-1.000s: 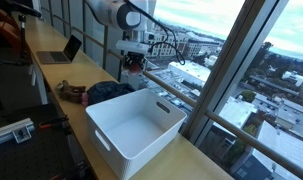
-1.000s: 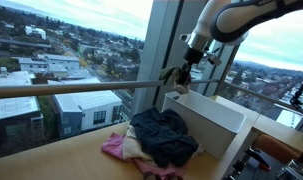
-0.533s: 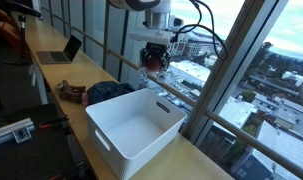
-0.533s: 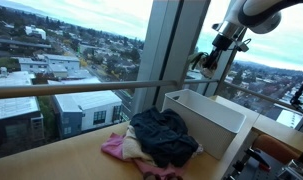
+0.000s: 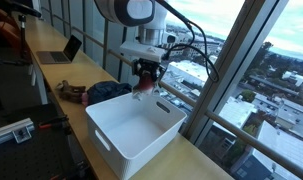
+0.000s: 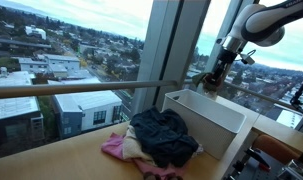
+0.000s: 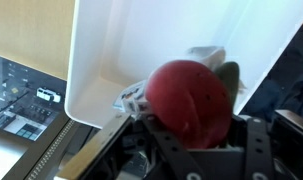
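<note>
My gripper (image 5: pixel 144 74) hangs over the far end of a white plastic bin (image 5: pixel 109 150) in both exterior views, close to the window. A rounded red cloth (image 7: pixel 191 100) fills the space between the jaws in the wrist view, and the fingers (image 7: pixel 143 135) stand on either side of it. A bit of it shows under the gripper as the red cloth (image 5: pixel 142 85). Below it lies the bin's white inside (image 7: pixel 141 45). From the side, the gripper (image 6: pixel 213 80) sits just above the bin (image 6: pixel 206 112).
A pile of dark and pink clothes (image 6: pixel 159 137) lies on the wooden counter beside the bin, also seen as the pile (image 5: pixel 99 93). A laptop (image 5: pixel 61 50) stands further along the counter. The window glass and a horizontal rail (image 6: pixel 81 90) run right behind the gripper.
The arm has carried the red cloth further over the bin's far end and has risen slightly.
</note>
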You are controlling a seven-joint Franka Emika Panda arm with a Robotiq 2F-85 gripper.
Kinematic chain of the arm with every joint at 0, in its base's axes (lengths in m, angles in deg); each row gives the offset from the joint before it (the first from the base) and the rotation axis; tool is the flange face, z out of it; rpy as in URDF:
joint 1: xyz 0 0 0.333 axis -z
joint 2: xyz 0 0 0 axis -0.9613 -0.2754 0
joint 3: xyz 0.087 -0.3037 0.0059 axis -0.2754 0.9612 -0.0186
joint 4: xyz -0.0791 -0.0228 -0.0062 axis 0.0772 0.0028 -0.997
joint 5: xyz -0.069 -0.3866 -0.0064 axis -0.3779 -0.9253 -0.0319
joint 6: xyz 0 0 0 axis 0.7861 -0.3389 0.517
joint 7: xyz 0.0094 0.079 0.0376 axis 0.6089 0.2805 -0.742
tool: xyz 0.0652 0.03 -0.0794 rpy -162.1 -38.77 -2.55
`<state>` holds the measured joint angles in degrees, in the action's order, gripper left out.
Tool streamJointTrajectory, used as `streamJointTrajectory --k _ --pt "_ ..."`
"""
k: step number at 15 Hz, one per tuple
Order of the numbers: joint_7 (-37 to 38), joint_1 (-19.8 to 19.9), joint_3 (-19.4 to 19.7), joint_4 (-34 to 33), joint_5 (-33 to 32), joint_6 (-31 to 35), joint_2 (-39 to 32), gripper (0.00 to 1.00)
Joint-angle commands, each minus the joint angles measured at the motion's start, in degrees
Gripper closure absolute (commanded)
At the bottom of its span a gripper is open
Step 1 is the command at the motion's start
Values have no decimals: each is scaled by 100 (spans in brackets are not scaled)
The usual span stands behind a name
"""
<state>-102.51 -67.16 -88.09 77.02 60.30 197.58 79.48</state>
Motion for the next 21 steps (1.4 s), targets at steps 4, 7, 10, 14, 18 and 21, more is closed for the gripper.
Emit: streamJointTrajectory --k 4,7,10,14,18,21 --pt "356 -581 -141 995 -623 492 1107 2" --pt "858 -1012 -374 1336 -1107 740 1134 0" --pt "1220 -1212 -449 1390 -1470 793 977 0" --pt "1263 -1404 -549 1379 -1498 795 750 0" --pt "1244 -1646 -748 1219 -1367 907 252 0" --pt "1245 -1803 -887 979 -1349 1012 -369 0"
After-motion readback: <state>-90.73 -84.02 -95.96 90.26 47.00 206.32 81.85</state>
